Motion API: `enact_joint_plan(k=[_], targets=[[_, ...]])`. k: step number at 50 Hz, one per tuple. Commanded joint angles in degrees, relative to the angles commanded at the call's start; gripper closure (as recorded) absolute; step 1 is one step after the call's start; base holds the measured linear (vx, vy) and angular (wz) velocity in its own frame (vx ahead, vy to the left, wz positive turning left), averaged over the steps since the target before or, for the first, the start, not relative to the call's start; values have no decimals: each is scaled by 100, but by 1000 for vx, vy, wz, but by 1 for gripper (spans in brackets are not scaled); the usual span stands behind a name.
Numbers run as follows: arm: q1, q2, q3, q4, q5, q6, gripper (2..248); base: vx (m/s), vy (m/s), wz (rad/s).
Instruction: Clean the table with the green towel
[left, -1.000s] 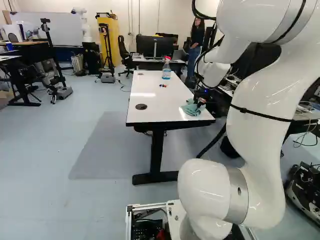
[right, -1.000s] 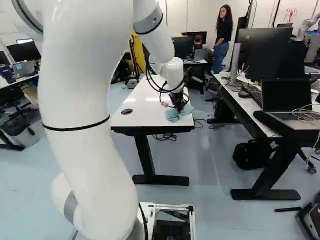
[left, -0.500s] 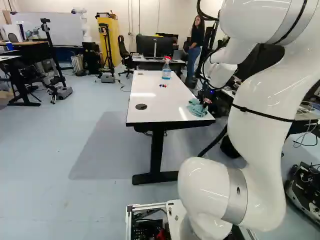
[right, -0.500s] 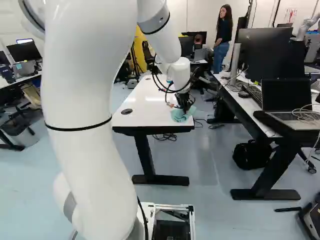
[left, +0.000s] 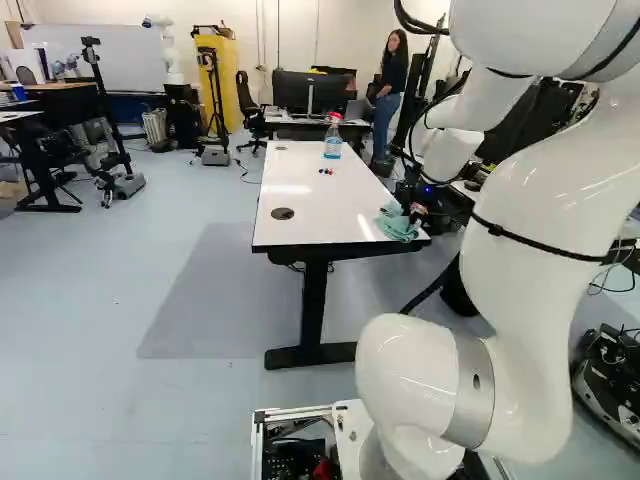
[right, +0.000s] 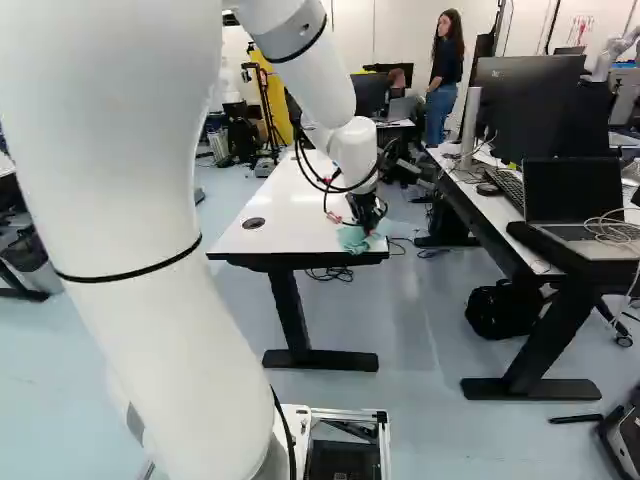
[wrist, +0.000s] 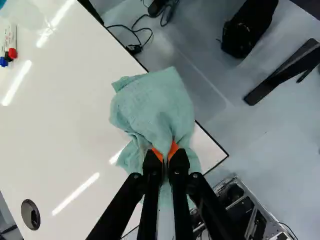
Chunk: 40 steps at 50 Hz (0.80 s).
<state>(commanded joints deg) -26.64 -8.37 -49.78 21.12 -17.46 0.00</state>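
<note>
Wrist view shows the white surface (wrist: 80, 125) and, near its corner and reaching past the edge, the green towel (wrist: 150, 102), pinched between narrow-set jaws. Wiping seems in hand; next calls for a flat inward sweep, avoiding the marker pens (wrist: 10, 37).

green towel (right: 353, 240) on table (right: 290, 220) | arm (right: 352, 150) above | black bag (right: 497, 310) on floor (right: 425, 390)

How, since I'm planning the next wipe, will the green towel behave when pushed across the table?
The towel is probably floppy: it bunches into soft folds where the gripper pinches it. It would likely crumple rather than keep its shape, though it may slide easily on the table, whose top looks smooth and glossy.
</note>
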Motion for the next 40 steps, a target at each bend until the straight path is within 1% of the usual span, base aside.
enact_joint_plan(k=[9, 14, 27, 40], targets=[[6, 253, 283, 0, 0, 0, 220, 0, 0, 0], [60, 348, 386, 0, 0, 0, 220, 0, 0, 0], [326, 435, 481, 0, 0, 0, 220, 0, 0, 0], [623, 340, 377, 0, 0, 0, 220, 0, 0, 0]])
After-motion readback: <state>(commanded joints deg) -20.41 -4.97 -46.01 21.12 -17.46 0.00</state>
